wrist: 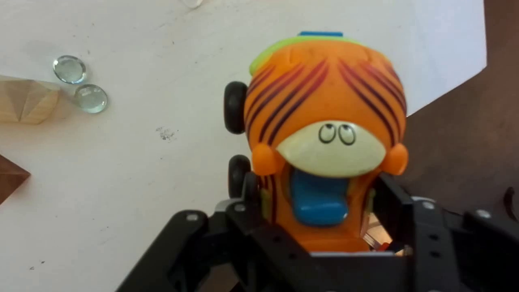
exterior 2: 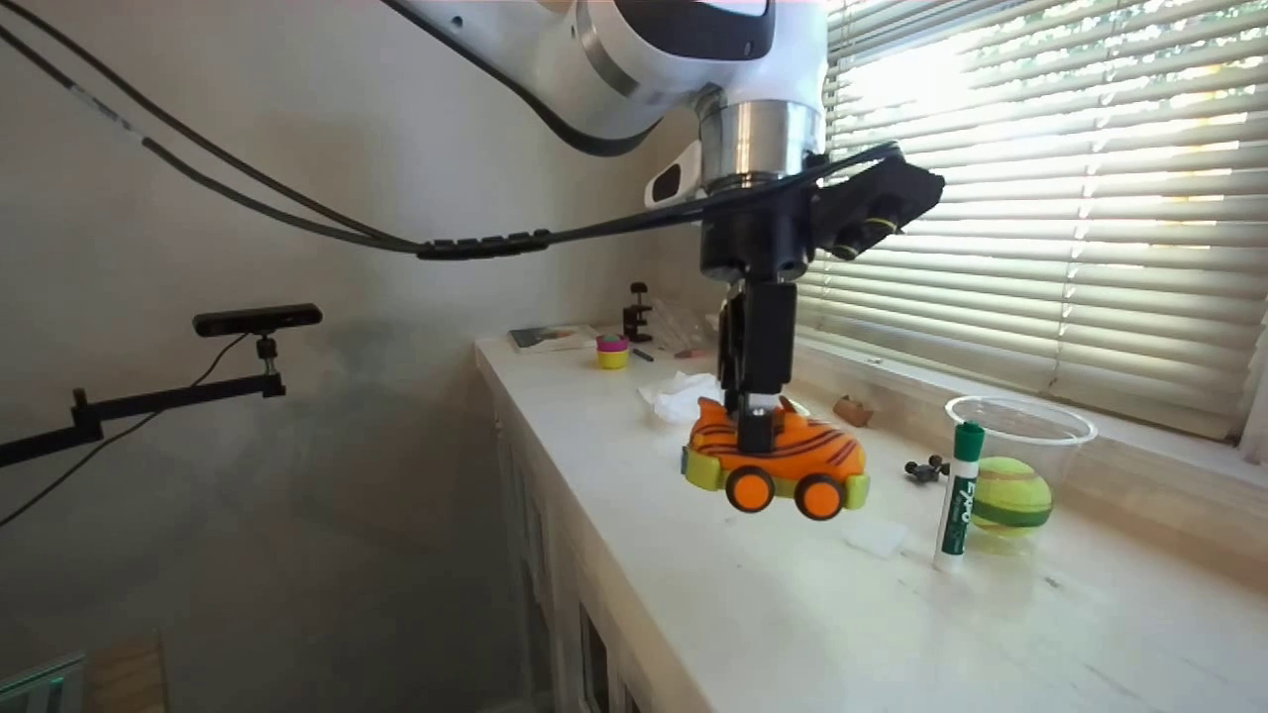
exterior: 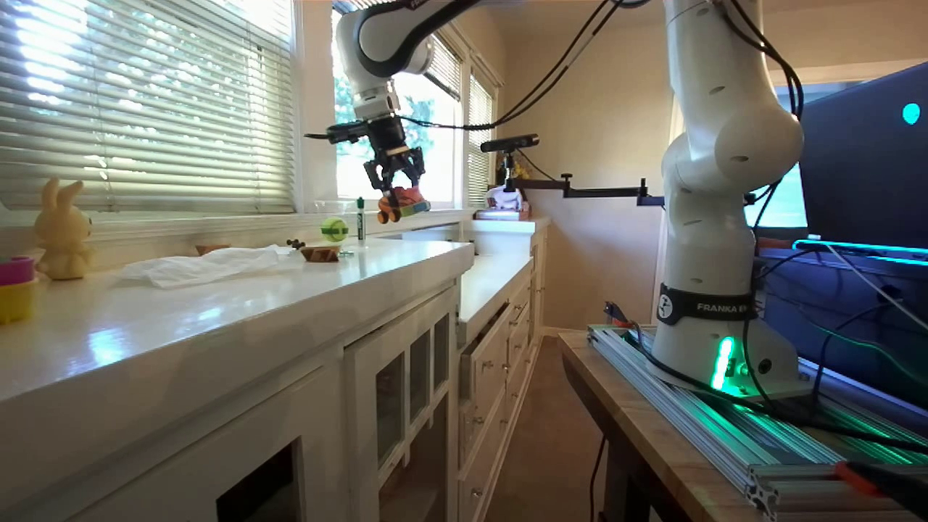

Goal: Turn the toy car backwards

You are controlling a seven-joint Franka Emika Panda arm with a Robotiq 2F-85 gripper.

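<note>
Two black fingers (exterior 2: 757,432) grip the rounded orange toy car (exterior 2: 807,451), dark-striped with lime-green bumpers (exterior 2: 704,470), by its flanks just behind a cream windscreen (wrist: 331,154) with painted eyes. The car hangs in the air above the glossy white worktop (exterior 2: 753,604); the wrist view shows the worktop's edge passing beneath it, with brown floor (wrist: 450,138) beyond. Its bonnet (wrist: 324,93) reaches well out past the fingers, so I judge it could tip nose-down if the front wheels (exterior 2: 820,497) land first. Set down too near that edge, it might roll off; a wide swing while turning it might topple the upright, green-capped white marker (exterior 2: 957,500), or strike the clear, round plastic tub (exterior 2: 1090,428) where a yellow-green ball (exterior 2: 1010,495) seems to sit. That marker's green label (exterior 2: 957,517) reads EXPO. Round the foot of the white robot arm (exterior: 736,159), a black band (exterior: 705,307) says FRANKA, then an E, the rest curving out of sight. I can read no lettering on the car.
</note>
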